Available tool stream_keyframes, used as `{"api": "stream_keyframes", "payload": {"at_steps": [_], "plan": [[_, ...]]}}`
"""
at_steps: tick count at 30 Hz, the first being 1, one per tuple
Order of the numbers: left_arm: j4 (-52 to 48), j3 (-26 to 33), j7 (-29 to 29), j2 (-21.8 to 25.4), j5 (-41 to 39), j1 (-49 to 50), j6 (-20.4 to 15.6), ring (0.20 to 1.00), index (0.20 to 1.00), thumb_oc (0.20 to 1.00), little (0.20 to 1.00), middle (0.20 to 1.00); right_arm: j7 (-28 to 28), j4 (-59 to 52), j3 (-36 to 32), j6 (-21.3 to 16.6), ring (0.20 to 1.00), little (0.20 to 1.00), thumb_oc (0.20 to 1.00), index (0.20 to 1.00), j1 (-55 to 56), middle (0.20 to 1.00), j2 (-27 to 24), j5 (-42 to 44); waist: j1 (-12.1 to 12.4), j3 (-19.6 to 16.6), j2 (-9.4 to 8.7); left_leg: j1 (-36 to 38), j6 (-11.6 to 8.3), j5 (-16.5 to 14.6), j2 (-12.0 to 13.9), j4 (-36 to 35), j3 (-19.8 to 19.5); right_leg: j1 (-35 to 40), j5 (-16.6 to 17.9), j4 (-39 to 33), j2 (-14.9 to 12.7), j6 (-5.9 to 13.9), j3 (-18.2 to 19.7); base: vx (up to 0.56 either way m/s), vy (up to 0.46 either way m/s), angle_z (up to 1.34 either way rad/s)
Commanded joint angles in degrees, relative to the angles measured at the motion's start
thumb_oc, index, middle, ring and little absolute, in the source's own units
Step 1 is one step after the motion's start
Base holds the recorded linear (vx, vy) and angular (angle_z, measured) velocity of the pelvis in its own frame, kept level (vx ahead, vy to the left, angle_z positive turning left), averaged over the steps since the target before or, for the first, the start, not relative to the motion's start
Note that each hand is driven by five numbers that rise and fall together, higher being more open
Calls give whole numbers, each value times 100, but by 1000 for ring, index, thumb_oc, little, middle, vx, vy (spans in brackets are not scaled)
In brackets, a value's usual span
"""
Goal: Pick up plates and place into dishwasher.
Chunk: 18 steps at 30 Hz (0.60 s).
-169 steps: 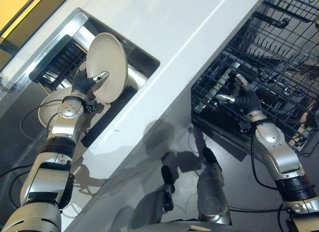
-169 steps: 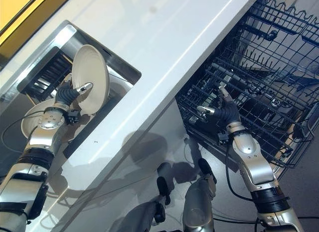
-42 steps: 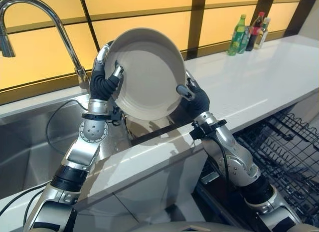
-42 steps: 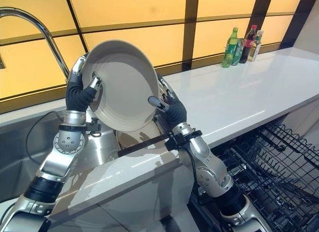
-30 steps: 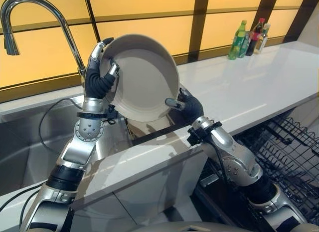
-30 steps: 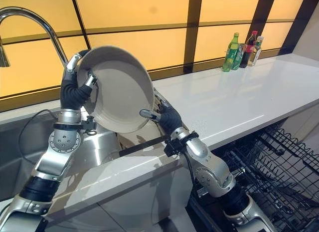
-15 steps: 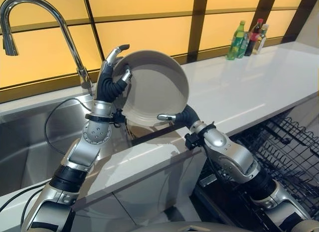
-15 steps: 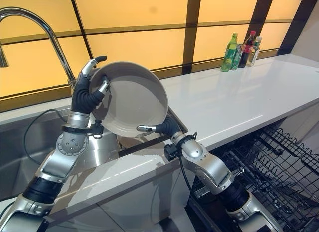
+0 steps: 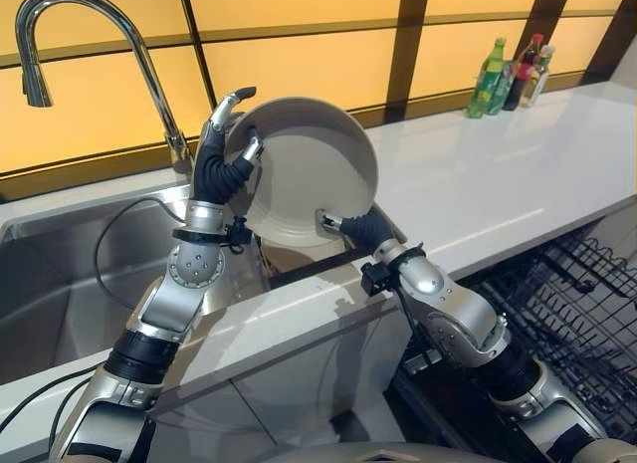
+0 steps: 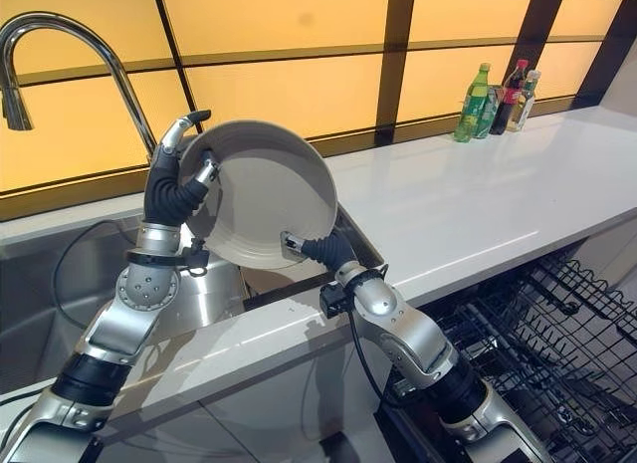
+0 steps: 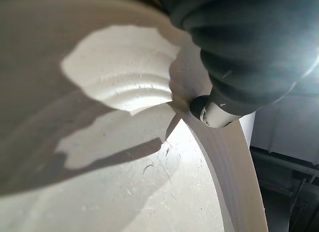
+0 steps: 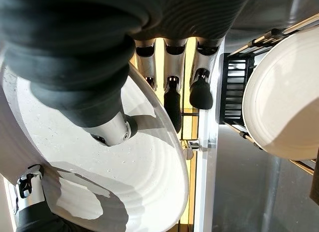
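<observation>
Cream-coloured and round, the ceramic plate (image 9: 307, 174) hung tilted above the steel sink (image 9: 60, 284) at centre frame, left hand (image 9: 221, 164) pinching its upper-left rim, right hand (image 9: 360, 227) fingers curled round its lower edge.

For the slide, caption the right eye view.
Both robot hands, left and right, hold a plate above the sink.

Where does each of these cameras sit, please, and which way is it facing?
Left eye view: on the head, looking down at the plate above the sink; both arms show.
Right eye view: beside it, same scene, dishwasher rack lower right.
Left wrist view: along the left hand, close on the plate.
Right wrist view: along the right hand, gripping the plate's rim; a second plate beyond.
All four share the held plate.
</observation>
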Motion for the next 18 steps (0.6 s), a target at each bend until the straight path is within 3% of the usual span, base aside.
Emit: {"api": "stream_keyframes", "payload": {"at_steps": [1, 8, 11, 12, 14, 18], "plan": [[-192, -282, -115, -145, -55, -524, -295, 200, 200, 200, 200, 200, -214, -305, -222, -569, 200, 200, 200, 200, -804, 200, 276, -208, 72, -153, -156, 22, 357, -90, -320, 5, -53, -35, 83, 170, 77, -97, -86, 0, 0, 0], [-116, -298, -114, -168, -222, -609, -237, 200, 200, 200, 200, 200, -92, -279, -191, -739, 200, 200, 200, 200, -877, 200, 262, -179, 71, -167, -152, 41, 358, -97, -307, 5, -38, -19, 52, 204, 69, -97, -110, -11, -2, 0], [-70, -255, -252, -244, -684, -572, 22, 200, 200, 200, 200, 200, -83, -285, -229, -874, 200, 200, 200, 200, -886, 200, 248, -209, 79, -171, -153, 40, 347, -94, -295, 5, -51, -17, 35, 224, 78, -101, -146, -45, -16, 4], [-31, -231, -244, -281, -906, -547, 70, 369, 369, 369, 369, 369, -72, -317, -269, -886, 200, 200, 200, 200, -895, 200, 243, -242, 83, -165, -152, 45, 341, -89, -287, 5, -58, -11, 20, 242, 85, -101, -160, -40, -20, 7], [0, -144, -222, -356, -1143, -514, 193, 1000, 1000, 1000, 1000, 1000, -83, -339, -336, -902, 200, 200, 200, 200, -909, 200, 223, -250, 84, -162, -149, 58, 333, -83, -270, 5, -64, -2, -5, 275, 96, -114, -185, -29, -22, 6], [-6, 111, -11, -404, -1219, -457, 193, 1000, 1000, 1000, 1000, 1000, -103, -326, -506, -942, 200, 200, 200, 200, -915, 200, 204, -291, 106, -171, -140, 52, 325, -73, -244, 17, -107, -5, -58, 337, 130, -147, -228, -21, -30, 5]]}}
